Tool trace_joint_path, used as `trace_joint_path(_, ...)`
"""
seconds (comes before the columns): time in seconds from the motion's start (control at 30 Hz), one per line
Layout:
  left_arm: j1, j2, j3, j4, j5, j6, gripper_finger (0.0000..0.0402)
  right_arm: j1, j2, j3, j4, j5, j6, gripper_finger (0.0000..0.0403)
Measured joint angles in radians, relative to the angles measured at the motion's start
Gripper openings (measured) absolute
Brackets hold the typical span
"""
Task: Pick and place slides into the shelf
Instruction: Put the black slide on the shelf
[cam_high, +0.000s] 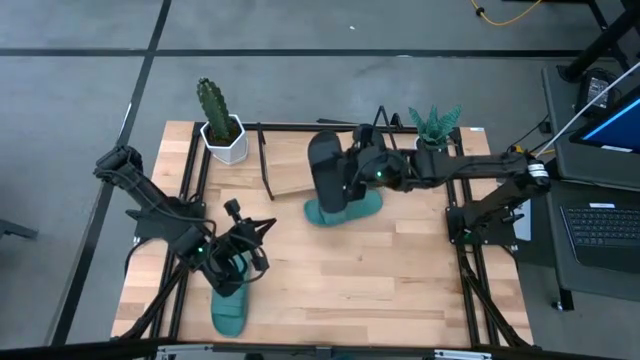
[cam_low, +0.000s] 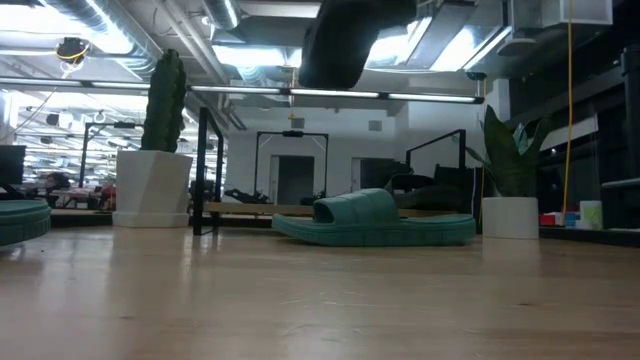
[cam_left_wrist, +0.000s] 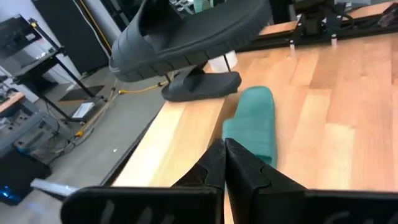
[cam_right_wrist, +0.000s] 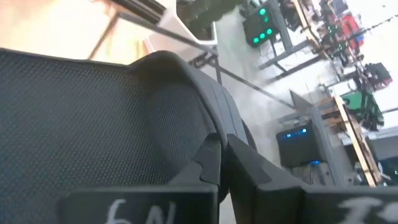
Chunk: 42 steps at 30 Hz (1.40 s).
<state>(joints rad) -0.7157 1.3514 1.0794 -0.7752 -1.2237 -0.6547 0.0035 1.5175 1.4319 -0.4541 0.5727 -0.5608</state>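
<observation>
My right gripper (cam_high: 352, 170) is shut on a black slide (cam_high: 328, 168), held high over the table's far middle; the low view shows that slide (cam_low: 350, 40) well above the wood. Under it a teal slide (cam_high: 345, 210) lies flat on its sole, just in front of the shelf (cam_high: 285, 187). A second black slide (cam_left_wrist: 202, 86) lies on the shelf's board (cam_left_wrist: 180, 124). Another teal slide (cam_high: 228, 312) lies by the near edge. My left gripper (cam_high: 248, 245) hangs shut and bare above the near left of the table, its fingers (cam_left_wrist: 239, 165) pointing toward the middle teal slide (cam_left_wrist: 252, 124). My right gripper comes from the table's right side, slanting a little down, and pinches the black slide at the curved band over its dotted footbed (cam_right_wrist: 214, 134), which looks like the strap's edge. The fingers hide the place of contact itself. The slide is lifted clear and tilted.
A cactus in a white pot (cam_high: 222, 125) stands at the far left, a leafy plant in a white pot (cam_high: 435, 130) at the far right. A laptop (cam_high: 600, 230) sits beyond the table's right edge. Bare wood (cam_high: 380, 280) lies in the middle and near right.
</observation>
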Motion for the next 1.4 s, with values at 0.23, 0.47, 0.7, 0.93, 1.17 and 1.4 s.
trace_joint_path(0.23,-0.046,0.000,0.000,-0.110,-0.032,-0.144,0.0000,-0.130,0.011,-0.093,0.087,-0.024,-0.010,0.0013)
trace_joint_path(0.47,-0.060,0.000,0.000,-0.118,-0.035,-0.155,0.0000,-0.246,0.010,-0.237,0.289,-0.156,-0.056,0.0013)
trace_joint_path(0.7,-0.060,0.000,0.000,-0.125,-0.033,-0.155,0.0000,-0.335,0.009,-0.344,0.405,-0.209,-0.075,0.0013)
trace_joint_path(0.93,-0.059,0.000,0.000,-0.125,-0.030,-0.155,0.0000,-0.382,0.009,-0.499,0.613,-0.238,-0.076,0.0013)
trace_joint_path(1.17,-0.059,0.000,0.000,-0.126,-0.029,-0.150,0.0000,-0.381,0.009,-0.611,0.733,-0.264,-0.102,0.0013)
trace_joint_path(1.4,-0.059,0.000,0.000,-0.127,-0.028,-0.148,0.0000,-0.396,0.009,-0.662,0.787,-0.288,-0.129,0.0013)
